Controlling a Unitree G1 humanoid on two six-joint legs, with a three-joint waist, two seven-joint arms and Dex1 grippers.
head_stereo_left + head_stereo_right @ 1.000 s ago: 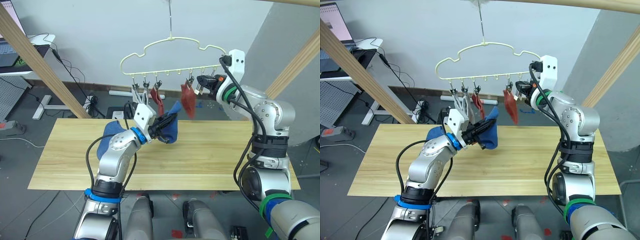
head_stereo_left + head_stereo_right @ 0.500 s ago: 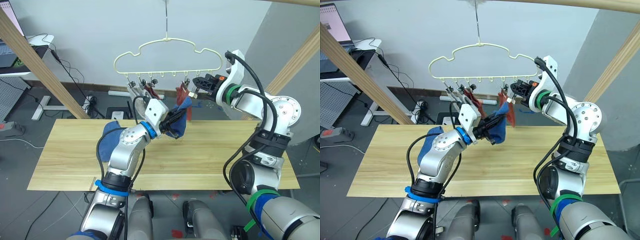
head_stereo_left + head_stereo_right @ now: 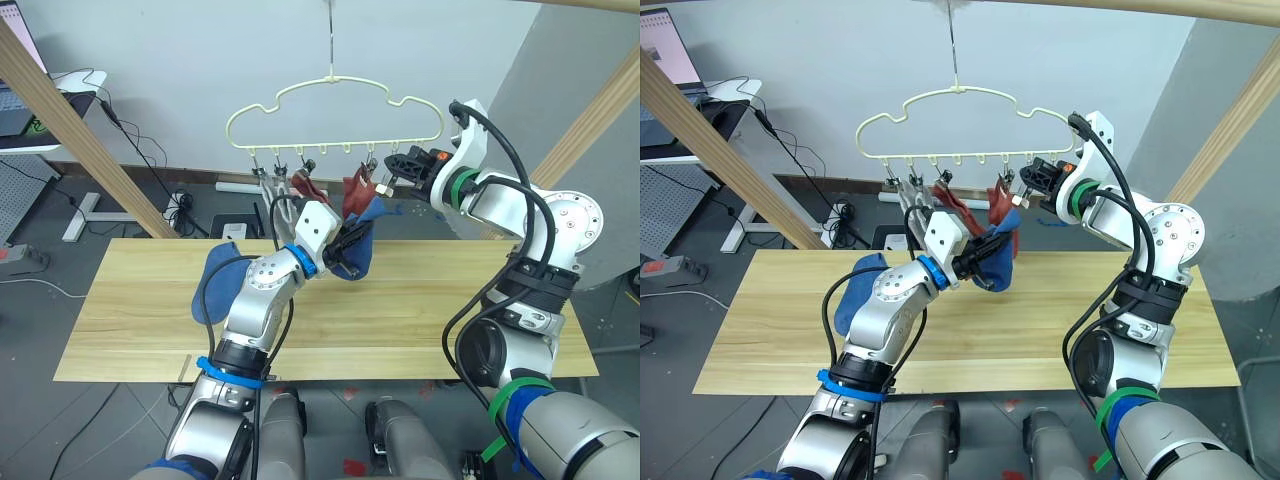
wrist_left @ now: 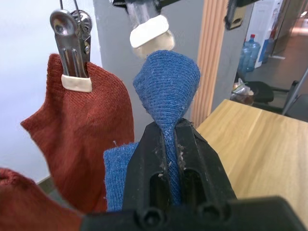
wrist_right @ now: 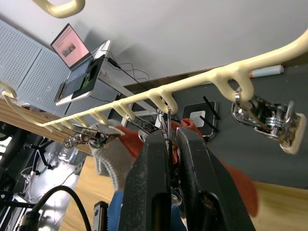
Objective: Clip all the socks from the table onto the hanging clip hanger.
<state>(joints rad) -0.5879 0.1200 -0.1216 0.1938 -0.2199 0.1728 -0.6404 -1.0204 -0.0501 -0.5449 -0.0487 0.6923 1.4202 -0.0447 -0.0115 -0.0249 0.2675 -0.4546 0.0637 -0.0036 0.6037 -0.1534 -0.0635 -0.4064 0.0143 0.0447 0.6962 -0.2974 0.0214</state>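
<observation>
The left gripper [image 4: 169,144] has its fingers clamped on a blue sock [image 4: 166,86], arm raised toward 12 o'clock beneath the clip hanger [image 3: 335,110]. The left wrist view shows the sock's tip just under a clip [image 4: 149,30], beside a clipped rust-red sock [image 4: 84,130]. The right gripper [image 5: 171,149] has its fingers pressed on a clip [image 5: 168,126]. Another blue sock [image 3: 215,285] lies on the surface [image 3: 420,310].
</observation>
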